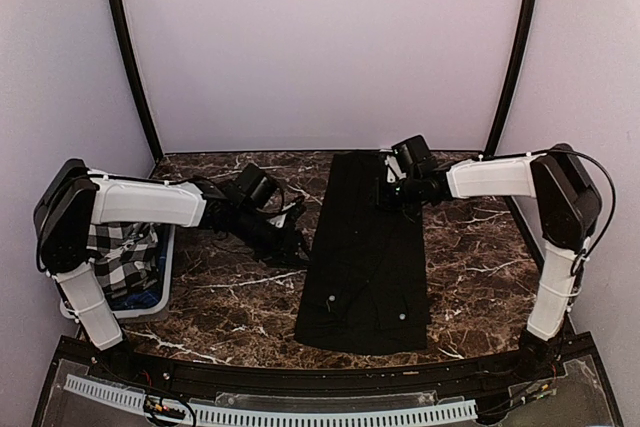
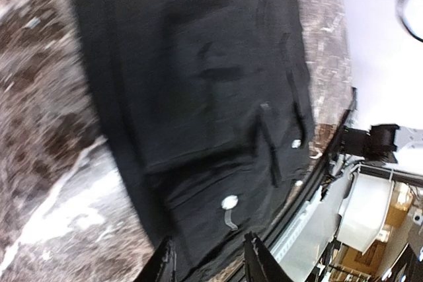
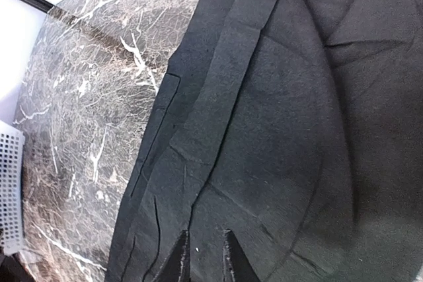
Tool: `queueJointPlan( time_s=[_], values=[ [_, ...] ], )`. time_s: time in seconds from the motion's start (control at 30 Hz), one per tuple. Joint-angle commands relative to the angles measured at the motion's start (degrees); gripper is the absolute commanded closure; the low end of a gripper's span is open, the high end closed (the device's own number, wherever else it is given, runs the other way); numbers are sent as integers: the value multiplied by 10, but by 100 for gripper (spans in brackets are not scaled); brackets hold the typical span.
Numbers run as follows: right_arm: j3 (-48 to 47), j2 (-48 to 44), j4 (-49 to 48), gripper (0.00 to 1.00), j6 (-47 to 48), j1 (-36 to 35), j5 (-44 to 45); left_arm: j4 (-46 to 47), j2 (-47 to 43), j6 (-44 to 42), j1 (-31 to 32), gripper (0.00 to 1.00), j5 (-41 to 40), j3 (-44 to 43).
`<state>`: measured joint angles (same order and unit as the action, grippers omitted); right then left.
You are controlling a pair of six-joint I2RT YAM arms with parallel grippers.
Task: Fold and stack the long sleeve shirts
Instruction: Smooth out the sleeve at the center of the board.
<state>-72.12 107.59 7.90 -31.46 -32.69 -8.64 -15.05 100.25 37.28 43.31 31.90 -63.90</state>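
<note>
The brown marble table (image 1: 480,247) fills the middle of the top view. The black long sleeve shirt (image 1: 365,247) lies on it just right of centre, a long narrow strip running from the upper middle of the frame down toward the near edge. It is flat and plain, its sides turned in, with soft creases and a few overlapping layers along the left side.

The strip has yet to be folded across its length, and that looks like the risky step. If one claw lifts before the other, or takes only the top layer, the turned-in sides could fall open and the strip could skew. The near hem also lies close to the table's front edge, so a drag in that direction might pull it off.

At the left of the frame, a white basket (image 1: 140,313) holds a black-and-white checked cloth (image 1: 120,247).

The left gripper (image 1: 293,246) sits just beside the strip's left edge. Its fingers are parted, with nothing visibly between them. The right gripper (image 1: 390,195) hangs over the strip's upper right. Its fingers are drawn nearly together, and they nip no cloth.

Small pale buttons (image 1: 330,298) dot the lower end, where a closing finger could snag on them.
</note>
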Motion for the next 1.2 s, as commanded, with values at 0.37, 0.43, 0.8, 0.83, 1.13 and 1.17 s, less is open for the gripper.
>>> queueJointPlan(
  time_s=[0.37, 0.43, 0.8, 0.83, 1.13, 1.17],
  values=[
    [10, 78, -39, 92, -38, 71, -44, 87, 114, -32, 78, 68, 136, -43],
    [10, 87, -39, 92, -38, 76, -45, 86, 128, -37, 84, 65, 147, -39],
    [-5, 85, -10, 92, -31, 76, -23, 21, 156, -56, 89, 63, 118, -65],
    [-6, 81, -7, 92, -28, 76, -17, 16, 147, -58, 89, 62, 115, -71],
    [-13, 62, 20, 91, -13, 82, -1, 8, 77, -31, 59, 57, 123, -140],
    [-10, 56, 20, 91, -12, 82, 0, 8, 74, -32, 46, 57, 104, -142]
  ],
)
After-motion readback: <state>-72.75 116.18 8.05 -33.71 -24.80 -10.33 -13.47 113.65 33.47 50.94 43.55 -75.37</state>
